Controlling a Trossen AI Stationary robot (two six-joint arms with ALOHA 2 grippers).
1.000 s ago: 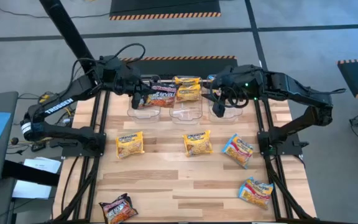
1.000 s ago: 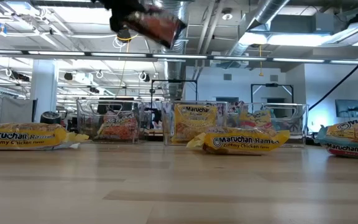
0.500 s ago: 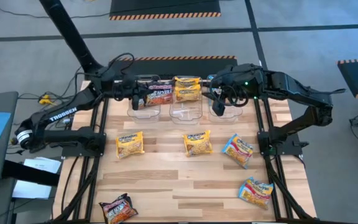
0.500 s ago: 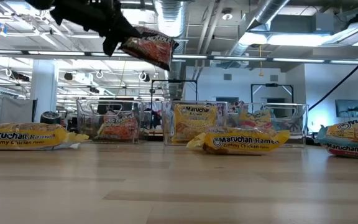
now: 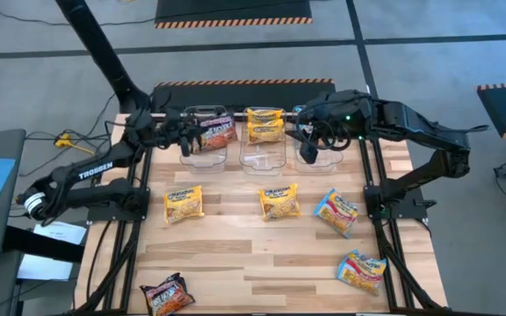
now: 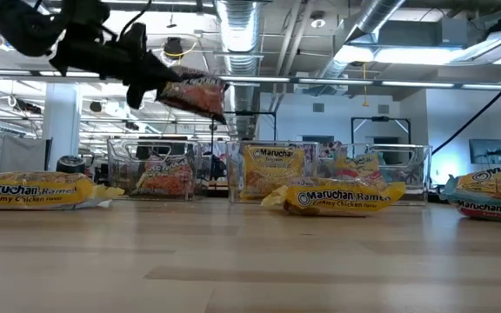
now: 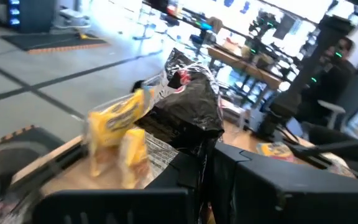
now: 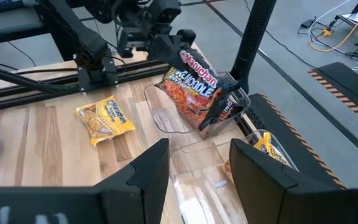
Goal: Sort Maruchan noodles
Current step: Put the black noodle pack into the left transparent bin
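My left gripper [image 5: 189,136] is shut on a dark maroon-black Maruchan packet [image 5: 219,132], which it carries in the air above the left clear tub [image 5: 202,151]; the low view shows the packet [image 6: 195,90] well above the tubs. The middle tub [image 5: 263,156] holds yellow packets [image 5: 264,124]. My right gripper [image 8: 197,168] is open and holds nothing, raised over the right tub [image 5: 320,156]. Lying flat on the table are two yellow packets [image 5: 183,202] [image 5: 279,202], two blue-and-pink ones [image 5: 336,212] [image 5: 361,269] and one dark packet [image 5: 167,294]. My left gripper pinches the dark packet's left end [image 8: 174,52] between its two fingers. The fingers [image 6: 137,73] come about level from the table's left side. The packet juts out past them toward the right, sloping a little downward, clear of the tub and the table.
The three clear tubs stand in a row along the far edge. The arm frames' dark rails [image 5: 139,193] [image 5: 378,202] run along both sides of the wooden table. Bare wood lies between the loose packets in the middle and near part.
My left gripper has come down with the dark packet and shifted a little toward the table's left, tipping to about level. The packet now hangs lower over the left tub, still clear of it. My right gripper has kept still.
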